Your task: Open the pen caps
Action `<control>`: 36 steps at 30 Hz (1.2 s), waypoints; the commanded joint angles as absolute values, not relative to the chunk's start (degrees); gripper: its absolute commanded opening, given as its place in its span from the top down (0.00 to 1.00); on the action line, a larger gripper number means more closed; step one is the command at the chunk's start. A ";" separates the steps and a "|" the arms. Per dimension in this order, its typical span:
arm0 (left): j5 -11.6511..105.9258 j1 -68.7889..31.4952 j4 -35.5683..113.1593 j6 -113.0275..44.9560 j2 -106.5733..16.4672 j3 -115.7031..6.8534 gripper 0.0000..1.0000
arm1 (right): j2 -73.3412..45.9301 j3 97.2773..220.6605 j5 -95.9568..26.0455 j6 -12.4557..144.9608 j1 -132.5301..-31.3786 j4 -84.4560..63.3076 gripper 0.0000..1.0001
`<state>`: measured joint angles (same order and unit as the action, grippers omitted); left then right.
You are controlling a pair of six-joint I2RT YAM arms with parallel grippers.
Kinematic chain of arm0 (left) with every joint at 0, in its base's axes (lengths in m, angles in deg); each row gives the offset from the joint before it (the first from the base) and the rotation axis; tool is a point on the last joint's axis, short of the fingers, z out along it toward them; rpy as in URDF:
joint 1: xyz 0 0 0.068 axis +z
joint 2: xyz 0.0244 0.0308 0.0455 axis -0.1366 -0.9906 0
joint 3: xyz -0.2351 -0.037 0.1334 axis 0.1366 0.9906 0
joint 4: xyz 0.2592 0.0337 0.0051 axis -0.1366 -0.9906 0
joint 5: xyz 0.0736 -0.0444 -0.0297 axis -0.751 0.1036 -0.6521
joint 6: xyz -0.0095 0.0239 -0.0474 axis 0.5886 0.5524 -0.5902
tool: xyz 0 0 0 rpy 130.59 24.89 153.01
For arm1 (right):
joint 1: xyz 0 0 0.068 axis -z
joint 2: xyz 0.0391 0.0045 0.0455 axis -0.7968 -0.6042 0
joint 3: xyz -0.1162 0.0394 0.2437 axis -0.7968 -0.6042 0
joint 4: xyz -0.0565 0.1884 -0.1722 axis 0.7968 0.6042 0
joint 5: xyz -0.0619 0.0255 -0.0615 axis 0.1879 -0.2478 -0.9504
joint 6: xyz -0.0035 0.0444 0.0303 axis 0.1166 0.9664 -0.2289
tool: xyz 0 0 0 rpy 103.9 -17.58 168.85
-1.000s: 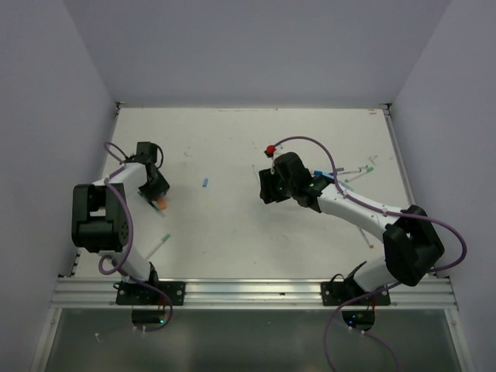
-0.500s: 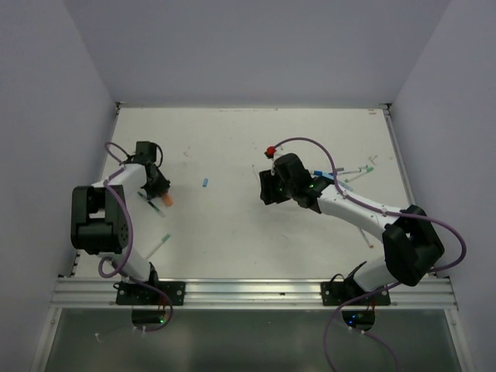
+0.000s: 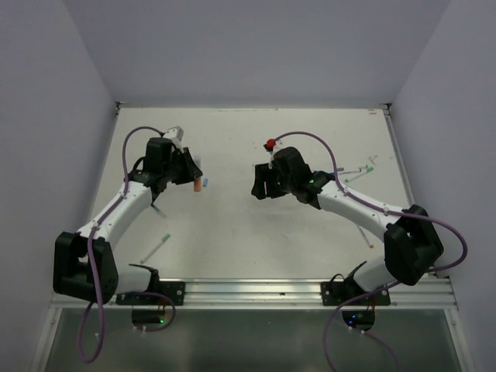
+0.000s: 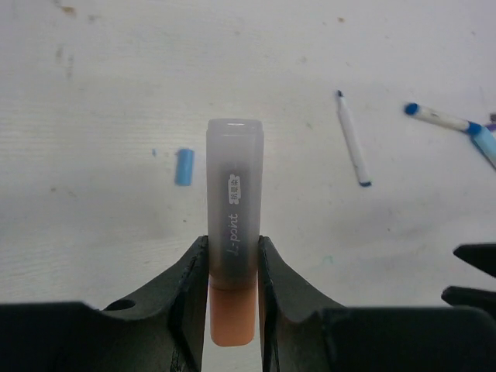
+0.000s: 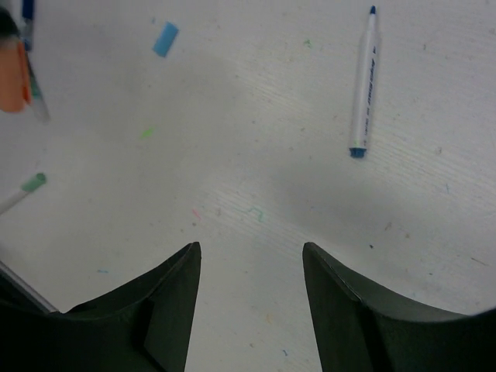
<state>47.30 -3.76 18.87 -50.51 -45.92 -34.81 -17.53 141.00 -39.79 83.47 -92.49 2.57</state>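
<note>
My left gripper [image 4: 232,244] is shut on a grey-barrelled pen [image 4: 234,201]. The barrel sticks out forward and its orange pen cap [image 4: 232,310] sits at the rear between the fingers. From above, that left gripper [image 3: 190,174] holds the pen over the table's middle left, and the orange cap [image 3: 198,186] shows at its tip. My right gripper [image 3: 260,183] faces it a short way to the right. Its jaws [image 5: 249,252] are open with nothing between them. A loose blue pen cap [image 4: 184,167] lies on the table between the two grippers. An uncapped blue-tipped pen [image 5: 364,85] lies nearby.
A green-ended pen [image 3: 159,244] lies near the front left. Several more pens [image 3: 358,169] lie at the right, behind the right arm. The white table is flecked with ink marks, and grey walls close it in on three sides.
The left arm has swung from the table's left side up and towards the middle, carrying the orange-capped pen. The right gripper has shifted slightly left and its jaws have widened a little.
</note>
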 commanded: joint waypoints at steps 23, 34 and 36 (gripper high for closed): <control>66.65 -17.46 37.38 -51.90 -42.77 -24.97 1.00 | -27.90 147.41 -24.67 105.23 -92.11 -19.96 0.45; 66.21 -18.34 38.45 -52.78 -42.86 -26.99 1.00 | -30.45 146.09 -27.65 106.11 -96.07 -21.10 0.87; 66.04 -18.43 38.28 -52.69 -42.25 -27.08 1.00 | -30.01 145.91 -29.23 105.85 -96.33 -20.49 1.00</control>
